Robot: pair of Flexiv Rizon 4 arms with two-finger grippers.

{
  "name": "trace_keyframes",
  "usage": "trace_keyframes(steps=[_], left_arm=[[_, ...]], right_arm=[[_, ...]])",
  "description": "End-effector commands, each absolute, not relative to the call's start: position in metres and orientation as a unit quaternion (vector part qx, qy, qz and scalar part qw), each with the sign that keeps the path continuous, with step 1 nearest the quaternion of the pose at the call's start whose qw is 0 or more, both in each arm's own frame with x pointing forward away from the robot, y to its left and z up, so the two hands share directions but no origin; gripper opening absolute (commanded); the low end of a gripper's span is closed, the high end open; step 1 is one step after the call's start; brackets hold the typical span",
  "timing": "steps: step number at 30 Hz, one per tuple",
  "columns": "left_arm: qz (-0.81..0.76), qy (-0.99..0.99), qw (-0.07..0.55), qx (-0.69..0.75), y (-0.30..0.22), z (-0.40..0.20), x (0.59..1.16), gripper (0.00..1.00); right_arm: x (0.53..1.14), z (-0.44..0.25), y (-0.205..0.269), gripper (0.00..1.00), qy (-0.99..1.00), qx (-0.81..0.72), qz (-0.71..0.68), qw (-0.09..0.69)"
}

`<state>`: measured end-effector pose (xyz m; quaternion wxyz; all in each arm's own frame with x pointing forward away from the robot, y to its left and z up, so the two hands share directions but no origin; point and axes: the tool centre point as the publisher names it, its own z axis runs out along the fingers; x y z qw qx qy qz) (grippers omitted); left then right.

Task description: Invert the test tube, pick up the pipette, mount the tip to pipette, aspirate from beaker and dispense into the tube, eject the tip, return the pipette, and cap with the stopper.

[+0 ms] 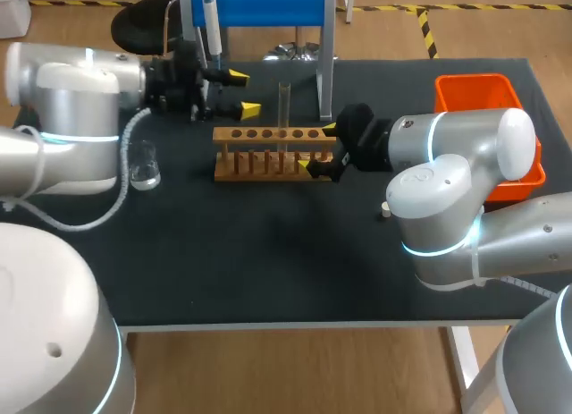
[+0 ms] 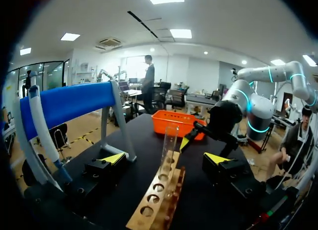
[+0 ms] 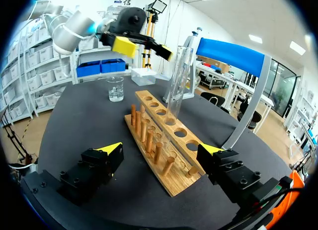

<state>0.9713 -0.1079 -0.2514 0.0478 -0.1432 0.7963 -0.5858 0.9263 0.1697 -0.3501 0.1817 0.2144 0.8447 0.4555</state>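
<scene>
Nearest, on the black table, towards the robot from the wooden rack and off its right end: a small pale stopper, lying alone, well apart from the rack.

Next, at the rack's right end: the right gripper, spread wide and gripping nothing. Straddles that end, with one yellow tip on the rack's near side and one on its far side. From its own wrist view, shows the rack running away between the fingers, with a gap at each side.

In the rack itself, right of its middle: the test tube, clear, standing upright in a hole in the top row and free of both grippers. Its open end is up.

Off the rack's left end, well apart from it: the beaker, clear glass, upright.

Just beyond the rack's left end: the left gripper, fingers also wide apart, nothing in them. Looks along the rack towards the tube.

Beyond the rack's right end, at the table's right edge: an orange bin.

Farthest, behind the rack: a blue stand, with the pipette hanging at its left end.
</scene>
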Motion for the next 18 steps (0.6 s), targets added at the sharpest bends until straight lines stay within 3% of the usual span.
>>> trace_keyframes(steps=[1,16,18], left_arm=[[-0.54,0.816,0.079,-0.188,-0.065,-0.216,0.918,1.0],[-0.54,0.816,0.079,-0.188,-0.065,-0.216,0.918,1.0],[-0.53,0.811,0.104,-0.226,-0.049,-0.22,0.924,1.0]], right_arm=[[0.926,-0.348,0.169,1.0,0.847,0.215,0.453,0.18],[0.926,-0.348,0.169,1.0,0.847,0.215,0.453,0.18],[0.926,-0.348,0.169,1.0,0.847,0.215,0.453,0.18]])
